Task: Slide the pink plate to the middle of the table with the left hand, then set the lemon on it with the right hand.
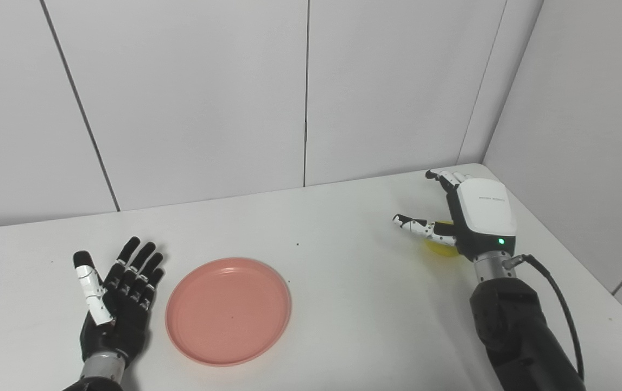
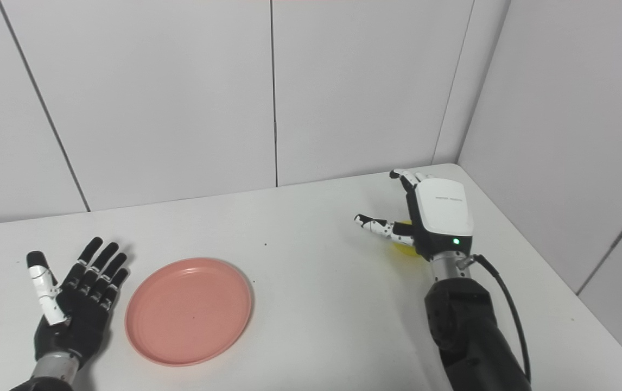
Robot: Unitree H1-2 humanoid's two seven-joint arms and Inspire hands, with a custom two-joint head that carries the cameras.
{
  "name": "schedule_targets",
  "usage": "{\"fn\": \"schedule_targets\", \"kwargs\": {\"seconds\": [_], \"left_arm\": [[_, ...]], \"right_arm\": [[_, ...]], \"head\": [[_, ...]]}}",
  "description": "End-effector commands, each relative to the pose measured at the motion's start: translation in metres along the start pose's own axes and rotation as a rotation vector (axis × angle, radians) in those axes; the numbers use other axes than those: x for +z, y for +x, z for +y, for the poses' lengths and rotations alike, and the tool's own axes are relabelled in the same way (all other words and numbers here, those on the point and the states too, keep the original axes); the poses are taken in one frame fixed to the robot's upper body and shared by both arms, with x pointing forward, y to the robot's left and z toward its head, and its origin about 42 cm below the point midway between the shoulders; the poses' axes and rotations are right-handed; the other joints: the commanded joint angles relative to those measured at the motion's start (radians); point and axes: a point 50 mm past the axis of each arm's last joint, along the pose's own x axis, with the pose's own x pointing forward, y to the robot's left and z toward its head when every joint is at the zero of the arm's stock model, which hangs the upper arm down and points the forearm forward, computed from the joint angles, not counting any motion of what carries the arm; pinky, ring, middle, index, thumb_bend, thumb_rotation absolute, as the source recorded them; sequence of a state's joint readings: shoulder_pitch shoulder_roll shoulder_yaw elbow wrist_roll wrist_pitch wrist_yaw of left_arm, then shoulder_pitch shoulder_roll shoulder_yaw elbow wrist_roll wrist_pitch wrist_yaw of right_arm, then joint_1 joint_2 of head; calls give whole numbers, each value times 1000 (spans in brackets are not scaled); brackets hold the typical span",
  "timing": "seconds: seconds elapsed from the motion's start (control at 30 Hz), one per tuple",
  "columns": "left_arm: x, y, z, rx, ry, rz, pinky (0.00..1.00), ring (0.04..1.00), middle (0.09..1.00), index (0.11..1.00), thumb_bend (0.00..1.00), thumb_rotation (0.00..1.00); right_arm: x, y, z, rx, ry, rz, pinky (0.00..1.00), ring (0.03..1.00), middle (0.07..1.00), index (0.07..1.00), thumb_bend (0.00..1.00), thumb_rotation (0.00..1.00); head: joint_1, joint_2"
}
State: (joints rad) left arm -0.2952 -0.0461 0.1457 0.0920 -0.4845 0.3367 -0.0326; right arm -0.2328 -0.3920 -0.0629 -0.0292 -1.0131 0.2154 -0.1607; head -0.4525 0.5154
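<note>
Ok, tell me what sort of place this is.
Probably a robot test cell rather than a home: bare white panel walls enclosing a plain white table, with only a pink plate and lemon as props.

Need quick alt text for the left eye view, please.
An empty pink plate sits left of centre on a white table, with the open left robot hand just beside it. At right, the open right robot hand hides most of a lemon.

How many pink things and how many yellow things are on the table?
Pink: 1, the pink plate
Yellow: 1, the lemon, mostly hidden behind the right hand
Total: 2
</note>
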Motion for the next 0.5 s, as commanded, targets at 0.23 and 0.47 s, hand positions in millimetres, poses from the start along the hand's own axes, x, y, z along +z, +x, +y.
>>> {"fn": "schedule_targets", "kwargs": {"seconds": [0.23, 0.47], "left_arm": [[-24, -7, 13, 58, -6, 132, 949, 877, 838, 843, 739, 1000], [-23, -7, 14, 59, -12, 134, 953, 875, 843, 846, 753, 995]], "right_arm": [[-26, 17, 5, 22, -49, 73, 669, 708, 734, 723, 802, 842], [-36, 18, 22, 63, -69, 95, 646, 692, 726, 712, 799, 832]], "head": [[2, 1], [3, 2]]}}
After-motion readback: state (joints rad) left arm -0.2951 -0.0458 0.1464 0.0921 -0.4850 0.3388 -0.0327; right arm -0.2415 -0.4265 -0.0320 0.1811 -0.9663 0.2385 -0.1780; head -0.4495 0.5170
